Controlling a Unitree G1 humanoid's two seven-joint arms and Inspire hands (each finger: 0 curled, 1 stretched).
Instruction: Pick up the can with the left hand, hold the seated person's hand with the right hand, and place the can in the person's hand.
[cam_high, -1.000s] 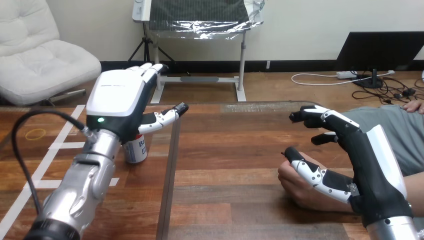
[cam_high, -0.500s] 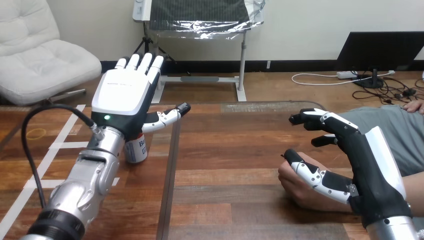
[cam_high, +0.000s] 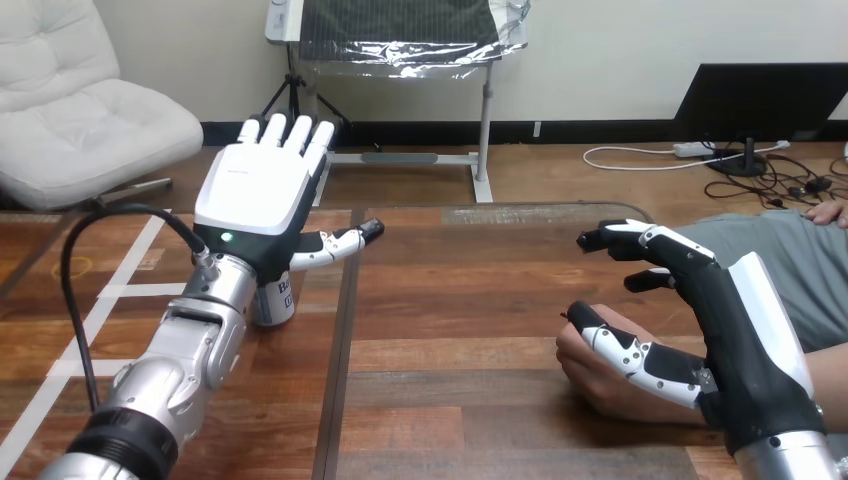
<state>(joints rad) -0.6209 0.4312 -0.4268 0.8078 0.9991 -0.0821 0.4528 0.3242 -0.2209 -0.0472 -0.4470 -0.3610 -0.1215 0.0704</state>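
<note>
left hand (cam_high: 262, 195) hangs open in the left half of the frame, fingers straight and pointing up and away, thumb stuck out to the right, gripping nothing. the can (cam_high: 278, 300) stands on the table (cam_high: 450, 300) just behind and below the wrist. it looks upright, though the palm and forearm mask most of it and only a strip of its lower side peeks out. to take it cleanly, i'd judge the hand wants to drop lower and come round the can's side, thumb on one flank and fingers on the other, before closing; shutting from this height would likely catch only the rim or tip it over. at the lower right, the right hand (cam_high: 735, 340) sits over the person's hand (cam_high: 590, 372), which rests on the table. its thumb lies across the top while its loosely bent fingers are lifted clear, so i see no real clasp. whether the thumb actually presses down is hard to make out, and the person's forearm is cut off by the right edge.
</note>
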